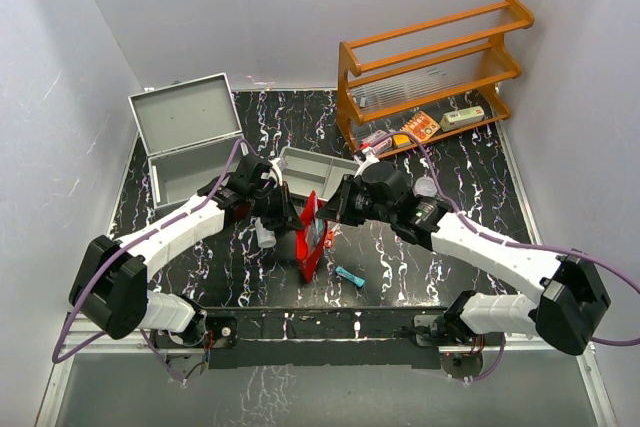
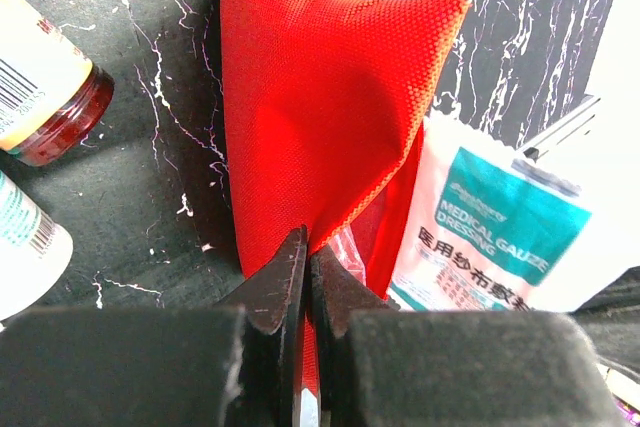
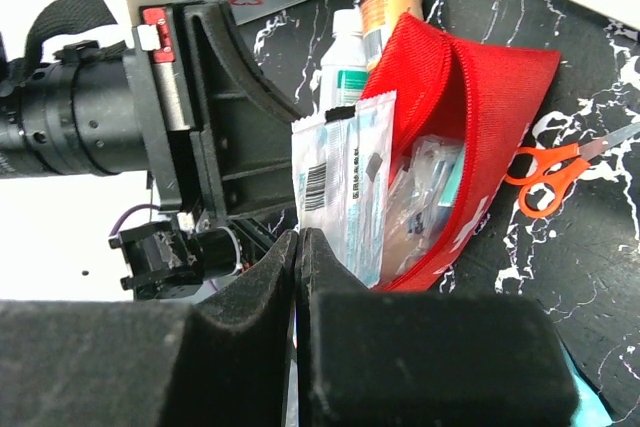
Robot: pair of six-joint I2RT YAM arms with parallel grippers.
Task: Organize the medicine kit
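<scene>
While watching the kit (image 1: pixel 185 117), note lid up and nothing showing in its base, well behind and left of the pouch (image 1: pixel 312 237). Not yet loaded, by the look of it.

Just behind the pouch: grey tray (image 1: pixel 310 167), compartments bare where visible.

Left gripper (image 2: pixel 308 252) pressed together on the pouch's red fabric edge. Right gripper (image 3: pixel 298 242) pressed together too, just beside the pouch mouth; cannot tell whether pinching anything.

Inside the pouch: gauze packet (image 3: pixel 345 187) poking well out of the mouth, clear-wrapped bits behind it.

Now the worries.
- Thin pinch on cloth only, so liable to slip and let the pouch flop.
- Mouth gaping, so any tilt likely to spill the packet.
- Bottles (image 3: pixel 380 2) just left of the pouch, easy to topple with a sideways swing.
- Both grippers crowded at the pouch, so some chance of a clash.

Scissors (image 3: pixel 545 172) lying near the pouch, out of harm for now.
</scene>
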